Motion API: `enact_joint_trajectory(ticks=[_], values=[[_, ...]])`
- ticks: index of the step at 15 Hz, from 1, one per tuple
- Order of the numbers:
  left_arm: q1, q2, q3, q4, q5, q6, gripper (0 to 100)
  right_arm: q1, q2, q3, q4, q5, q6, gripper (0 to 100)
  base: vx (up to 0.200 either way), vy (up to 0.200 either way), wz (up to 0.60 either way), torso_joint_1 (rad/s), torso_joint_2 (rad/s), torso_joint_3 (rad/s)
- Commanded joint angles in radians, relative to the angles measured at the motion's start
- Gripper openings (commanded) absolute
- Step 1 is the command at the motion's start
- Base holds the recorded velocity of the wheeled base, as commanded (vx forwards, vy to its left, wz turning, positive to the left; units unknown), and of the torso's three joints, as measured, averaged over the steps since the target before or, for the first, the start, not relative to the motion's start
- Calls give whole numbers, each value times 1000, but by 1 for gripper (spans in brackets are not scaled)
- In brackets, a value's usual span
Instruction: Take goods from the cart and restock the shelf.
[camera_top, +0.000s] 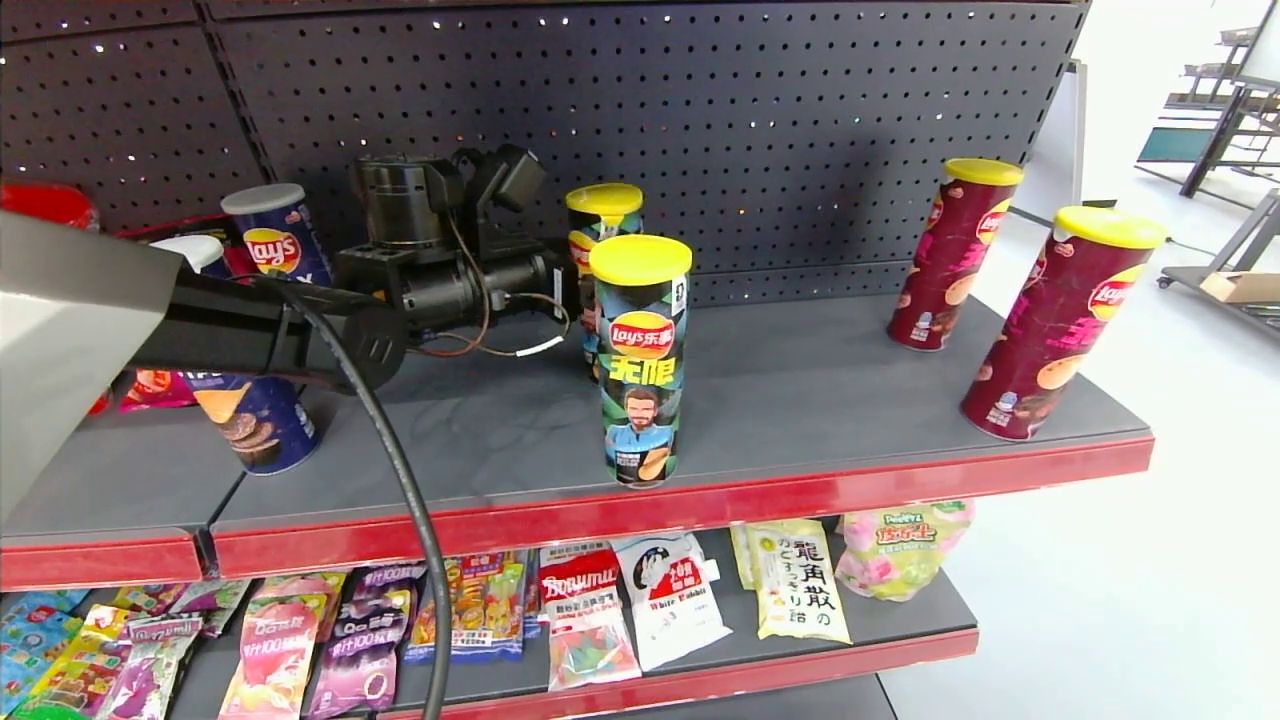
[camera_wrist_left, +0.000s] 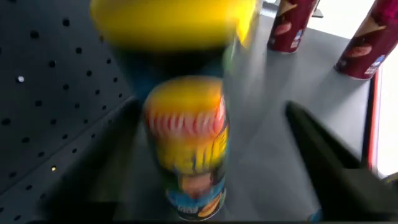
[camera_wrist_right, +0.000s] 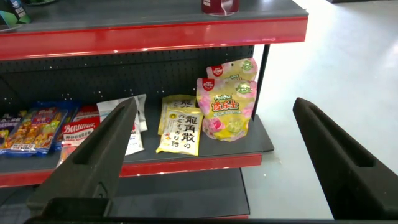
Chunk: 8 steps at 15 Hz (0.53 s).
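Left gripper hangs above the upper shelf, set back from its red lip. Its fingers are spread. In the left wrist view a yellow-lidded chip can stands upright between them, and bare shelf shows between the can and one finger. The can looks straddled, not clamped.

Two such cans stand close together. The front can is right at the lip and the rear can is just behind it, farther from the lip. Which of the two sits between the fingers cannot be told for sure. The gripper's line, back from the lip, suggests the rear one.

The can is likely a light cardboard tube. It should be stiff along its length, but the thin wall would dent under a hard squeeze. The glossy label probably offers little friction. Being tall and narrow, it should tip easily if nudged near the top. The safest hold seems to be around mid-body, with the pads on opposite sides. The plastic lid is a poor place to grip, since it could pop off.

Two maroon cans stand farther along the lip on the robot's right, well apart from the gripper. The right gripper is below the lip, wide open and empty. It faces snack pouches on the lower shelf.
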Motion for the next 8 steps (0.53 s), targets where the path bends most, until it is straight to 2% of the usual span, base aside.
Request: enact_joint_trajectory(ticks=[1,5,8], values=[[2,-13,7,-3,3,0,100,0,2,0,0,0,0,100,0,0,0,0,0,0],[16,-64,68,-3,12,5,100,0,2,0,0,2,0,100,0,0,0,0,0,0],[75,-110,165,-5,44,9,100,0,2,0,0,0,0,100,0,0,0,0,0,0]])
